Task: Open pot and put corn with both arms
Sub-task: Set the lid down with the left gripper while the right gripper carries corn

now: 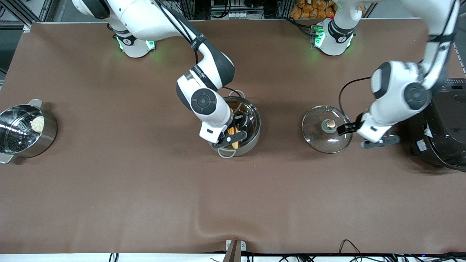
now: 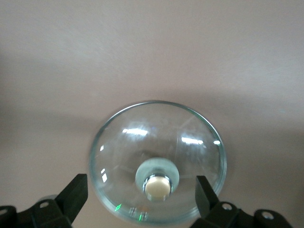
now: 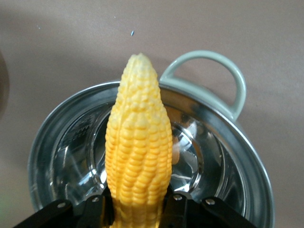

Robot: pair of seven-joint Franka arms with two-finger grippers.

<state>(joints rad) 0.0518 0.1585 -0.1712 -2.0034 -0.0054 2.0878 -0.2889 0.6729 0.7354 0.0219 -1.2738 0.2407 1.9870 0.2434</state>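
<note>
The steel pot (image 1: 255,122) stands open at the table's middle, and it also shows in the right wrist view (image 3: 61,156) with one grey loop handle (image 3: 209,61). My right gripper (image 1: 232,134) is shut on the yellow corn (image 3: 138,147) and holds it over the pot's mouth, its tapered end pointing away from the fingers. The glass lid (image 1: 320,136) lies flat on the cloth toward the left arm's end, knob (image 1: 331,124) up. My left gripper (image 1: 346,129) is open over the lid (image 2: 156,137). Its fingers (image 2: 76,192) stand wide on either side of the knob (image 2: 157,186) without touching it.
A steel steamer pot (image 1: 14,140) with a white bun (image 1: 37,123) stands at the right arm's end of the table. A large black rice cooker (image 1: 444,127) stands at the left arm's end, close beside the left arm. The brown cloth wrinkles near the front edge (image 1: 218,227).
</note>
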